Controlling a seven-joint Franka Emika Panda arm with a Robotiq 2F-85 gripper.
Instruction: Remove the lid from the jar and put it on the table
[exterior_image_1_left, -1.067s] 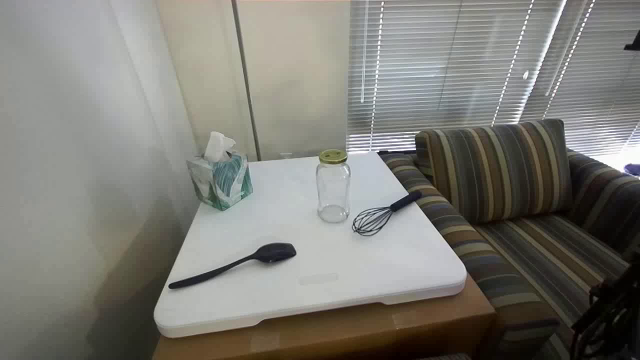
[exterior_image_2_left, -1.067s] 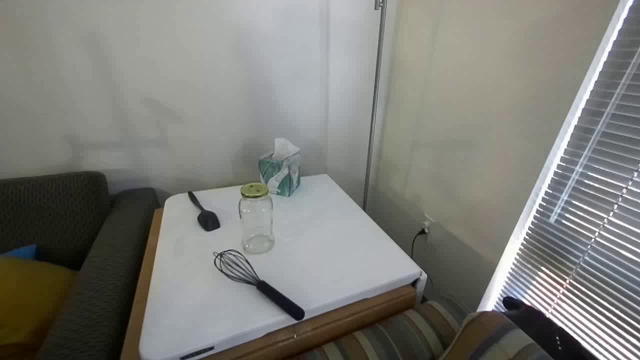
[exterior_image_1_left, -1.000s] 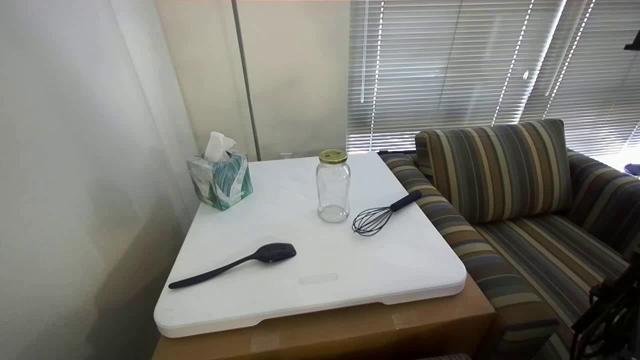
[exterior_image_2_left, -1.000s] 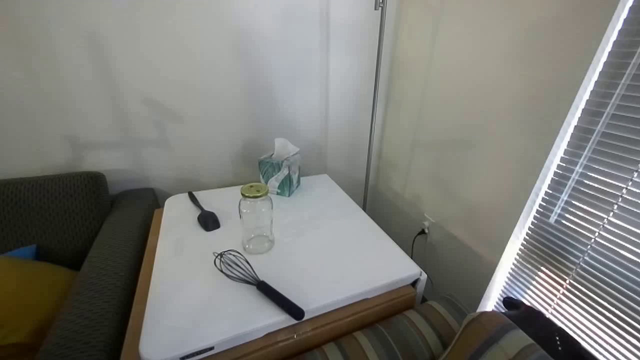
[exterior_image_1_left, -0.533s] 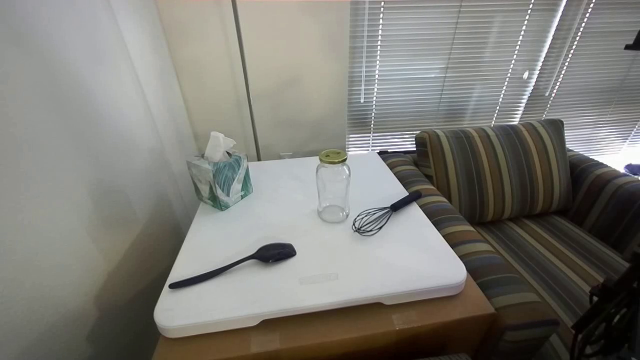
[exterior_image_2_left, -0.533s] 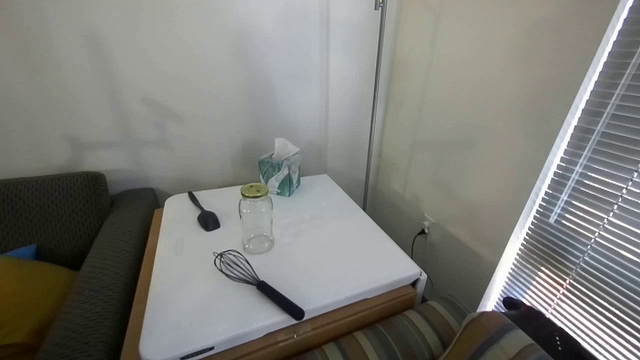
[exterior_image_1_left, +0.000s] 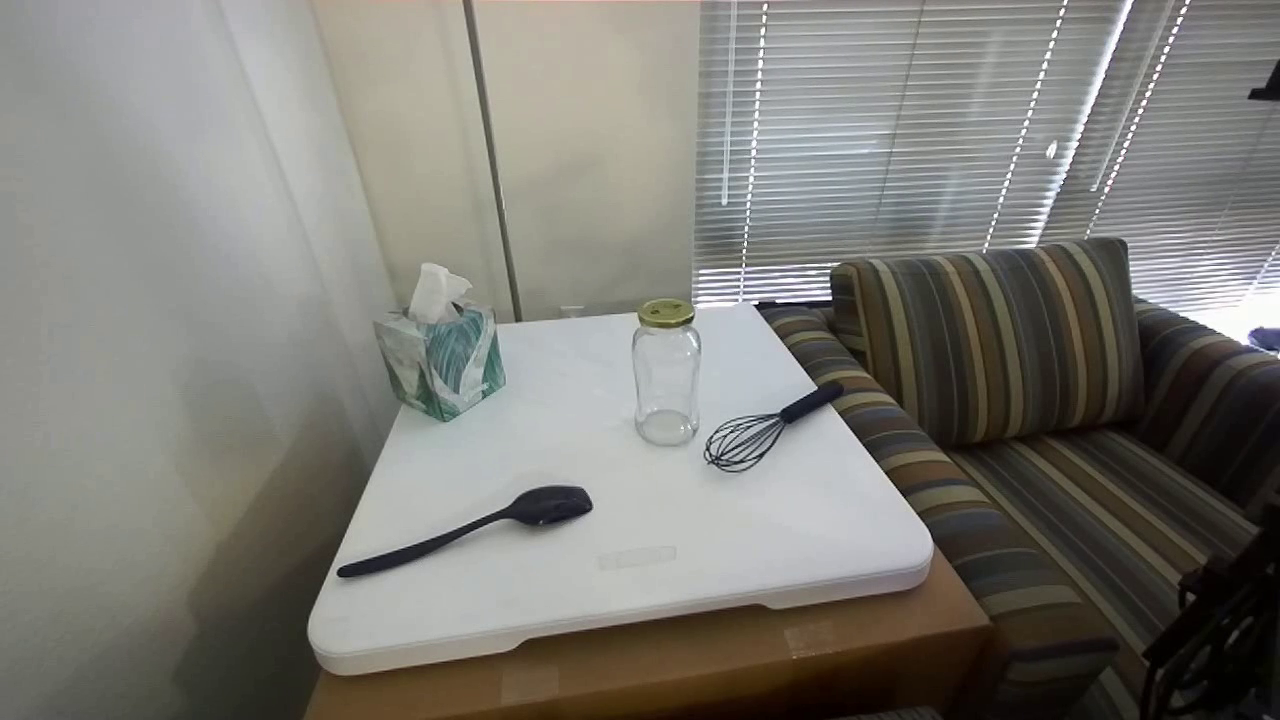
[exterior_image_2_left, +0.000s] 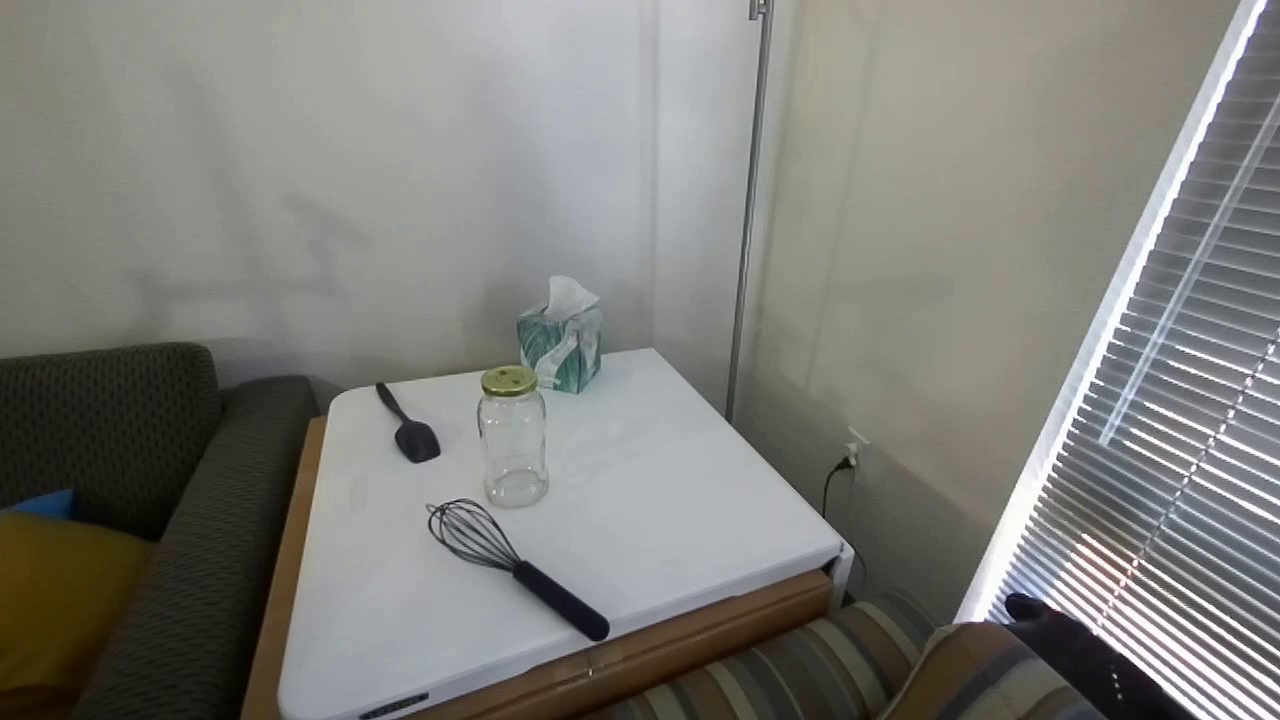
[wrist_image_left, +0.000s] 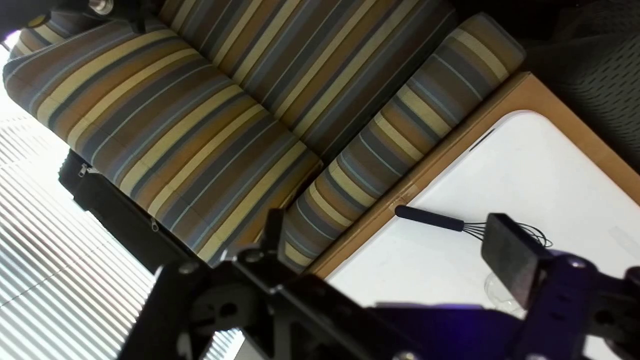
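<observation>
The clear glass jar (exterior_image_1_left: 667, 385) stands upright on the white table (exterior_image_1_left: 770, 535), and it shows in both exterior views (exterior_image_2_left: 514, 445). The round yellowish-green lid (exterior_image_1_left: 666, 312) sits on the jar's mouth, also seen in an exterior view (exterior_image_2_left: 509, 380). In the wrist view my gripper (wrist_image_left: 392, 240) is open, its fingers wide apart with nothing held between them. It is away from the jar. Only part of the jar (wrist_image_left: 495, 294) shows there, behind the right-hand finger; the lid is hidden in that view. The white table top (wrist_image_left: 575, 170) shows below the gripper.
A black whisk (exterior_image_1_left: 775, 427) lies right beside the jar, its handle over the table edge. A black spoon-shaped spatula (exterior_image_1_left: 480, 528) lies near the front. A teal tissue box (exterior_image_1_left: 443, 360) stands at the back left. A striped sofa (exterior_image_1_left: 980, 350) adjoins the table.
</observation>
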